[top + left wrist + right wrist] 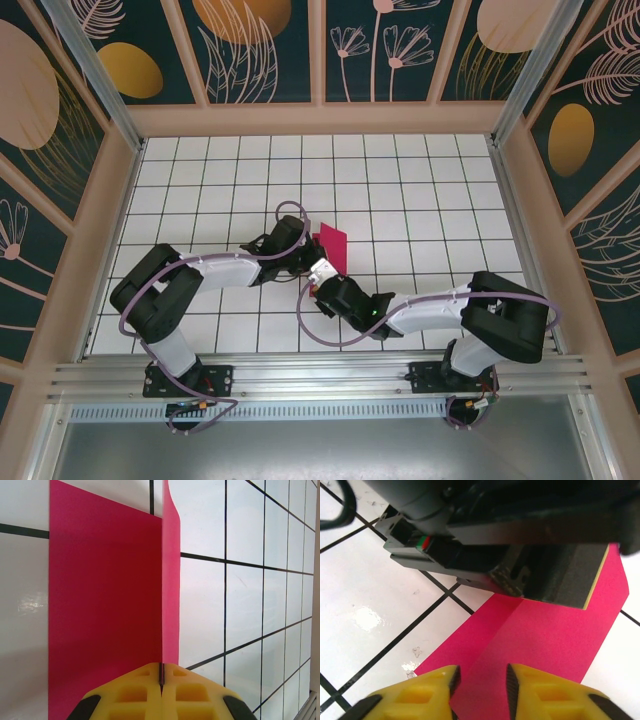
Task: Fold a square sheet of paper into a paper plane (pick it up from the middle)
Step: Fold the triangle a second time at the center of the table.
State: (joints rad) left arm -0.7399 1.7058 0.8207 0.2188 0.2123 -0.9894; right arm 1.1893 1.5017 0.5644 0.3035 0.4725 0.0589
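Left pincer (161, 672) clamped on raised flap of pink paper sheet (105, 605), right pincer (482, 680) parted above it

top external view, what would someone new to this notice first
The pink sheet of paper jumps out against the white grid table, near its middle where both arms meet. The left hand is shut on a raised fold of it, while the right hand hangs open over the flat part. Dark walls with leaf and flower prints ring the table.
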